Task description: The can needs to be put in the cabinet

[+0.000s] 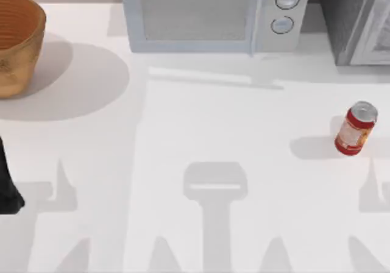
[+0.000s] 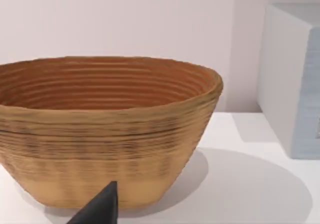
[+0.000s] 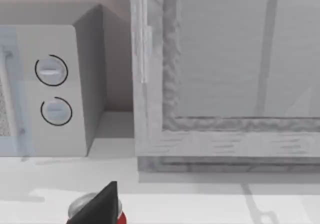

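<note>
White table: one can at 3 o'clock, upright, long axis vertical, silver top up. One cabinet at 1 o'clock. Grippers' opening: cannot tell.

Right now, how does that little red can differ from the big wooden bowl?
The can is small, red and silver-topped; the bowl is far larger, tan and ribbed. The can is closed on top, the bowl open. The can stands at the table's right, near the cabinet; the bowl sits far left. Both rest upright on the white table.
</note>
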Action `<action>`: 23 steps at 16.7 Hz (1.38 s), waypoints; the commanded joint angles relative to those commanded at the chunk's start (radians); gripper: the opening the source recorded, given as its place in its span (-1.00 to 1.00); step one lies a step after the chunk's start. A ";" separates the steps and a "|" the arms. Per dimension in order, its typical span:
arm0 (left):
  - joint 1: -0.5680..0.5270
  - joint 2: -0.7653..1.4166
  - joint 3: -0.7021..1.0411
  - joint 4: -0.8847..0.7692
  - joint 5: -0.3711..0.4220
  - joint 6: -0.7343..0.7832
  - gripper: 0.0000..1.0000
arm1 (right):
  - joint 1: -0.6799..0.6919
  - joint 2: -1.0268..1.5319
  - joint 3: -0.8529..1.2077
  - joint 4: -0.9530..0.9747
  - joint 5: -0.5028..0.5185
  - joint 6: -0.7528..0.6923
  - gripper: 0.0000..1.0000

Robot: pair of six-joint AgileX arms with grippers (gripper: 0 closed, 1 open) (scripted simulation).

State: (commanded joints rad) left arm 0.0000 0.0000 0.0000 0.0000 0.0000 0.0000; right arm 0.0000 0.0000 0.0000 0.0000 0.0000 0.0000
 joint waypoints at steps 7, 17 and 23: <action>0.000 0.000 0.000 0.000 0.000 0.000 1.00 | 0.032 0.156 0.023 0.151 0.043 0.008 1.00; 0.000 0.000 0.000 0.000 0.000 0.000 1.00 | 0.220 1.100 0.095 0.923 0.229 0.057 1.00; 0.000 0.000 0.000 0.000 0.000 0.000 1.00 | 0.338 1.740 0.139 1.422 0.349 0.088 1.00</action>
State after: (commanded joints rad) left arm 0.0000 0.0000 0.0000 0.0000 0.0000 0.0000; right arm 0.3379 1.7402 0.1393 1.4220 0.3489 0.0875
